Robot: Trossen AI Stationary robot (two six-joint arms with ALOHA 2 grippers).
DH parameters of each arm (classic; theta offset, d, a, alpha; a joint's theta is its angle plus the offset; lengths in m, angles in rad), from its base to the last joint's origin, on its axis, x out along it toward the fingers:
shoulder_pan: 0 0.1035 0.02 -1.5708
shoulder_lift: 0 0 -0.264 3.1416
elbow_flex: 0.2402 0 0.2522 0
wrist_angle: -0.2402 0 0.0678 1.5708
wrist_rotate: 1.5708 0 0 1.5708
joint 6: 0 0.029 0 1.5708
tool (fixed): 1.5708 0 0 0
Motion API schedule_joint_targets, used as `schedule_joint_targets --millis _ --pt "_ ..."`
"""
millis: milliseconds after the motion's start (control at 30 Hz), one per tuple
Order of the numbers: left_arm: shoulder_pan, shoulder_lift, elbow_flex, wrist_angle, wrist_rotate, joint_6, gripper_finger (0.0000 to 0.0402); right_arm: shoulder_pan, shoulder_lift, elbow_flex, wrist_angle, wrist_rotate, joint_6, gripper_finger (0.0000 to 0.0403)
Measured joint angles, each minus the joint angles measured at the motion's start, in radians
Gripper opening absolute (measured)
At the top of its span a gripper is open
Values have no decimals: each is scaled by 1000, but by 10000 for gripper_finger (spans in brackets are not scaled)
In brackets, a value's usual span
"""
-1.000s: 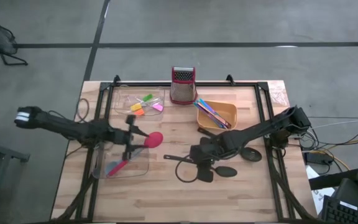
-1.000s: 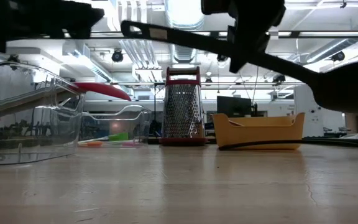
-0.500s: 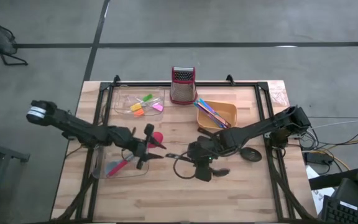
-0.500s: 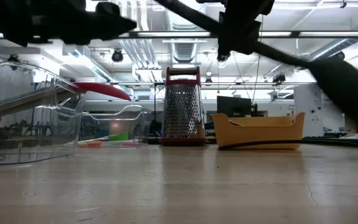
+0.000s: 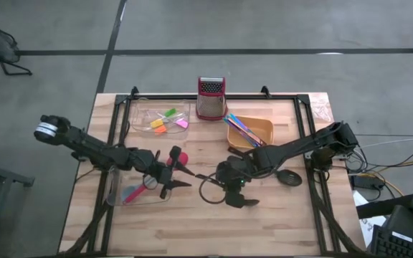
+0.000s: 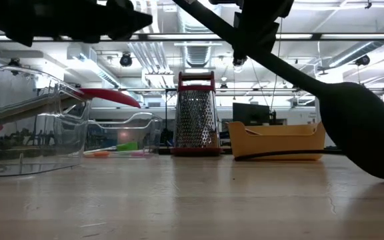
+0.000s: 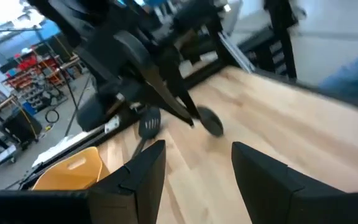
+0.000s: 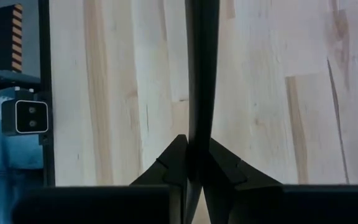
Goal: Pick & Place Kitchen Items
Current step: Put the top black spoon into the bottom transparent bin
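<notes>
While your right gripper (image 8: 192, 163) pinches the handle of a black spoon (image 6: 359, 130) between closed fingers, the spoon hangs tilted above the middle of the table (image 5: 278, 226). Your left gripper (image 5: 172, 170) hovers open and empty just beside it, to the right of the clear tray (image 5: 146, 193) near the left edge.

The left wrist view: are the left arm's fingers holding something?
No, the left gripper's fingers stand apart with only bare table between them.

Right claw (image 5: 229, 180) grips a black spoon (image 5: 244, 202) mid-worktop (image 5: 278, 222); left claw (image 5: 172, 170) hangs spread beside it, near a clear tray (image 5: 165, 195) holding the red spoon (image 5: 136, 192)
</notes>
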Motion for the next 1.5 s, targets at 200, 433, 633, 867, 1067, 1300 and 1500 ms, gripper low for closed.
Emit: schedule_joint_targets --millis 200,433,633,867,1067,1300,1500 --pt "2 8 16 114 -14 -222 190 -6 0 0 1 62 0 23" --pt "3 22 56 115 -47 -288 190 -12 0 14 5 68 1 23" --pt "8 48 108 112 -80 -314 191 -24 0 14 4 69 1 23" --pt "8 93 175 15 -84 -348 170 -36 0 14 1 71 0 23" --pt "10 108 191 -5 -86 -358 74 -35 0 14 1 68 -10 23" --pt "11 99 198 -69 -94 -404 26 -35 1 14 -6 76 -3 23" --pt "11 97 198 -79 -88 -443 26 -35 2 14 -6 70 -4 27"
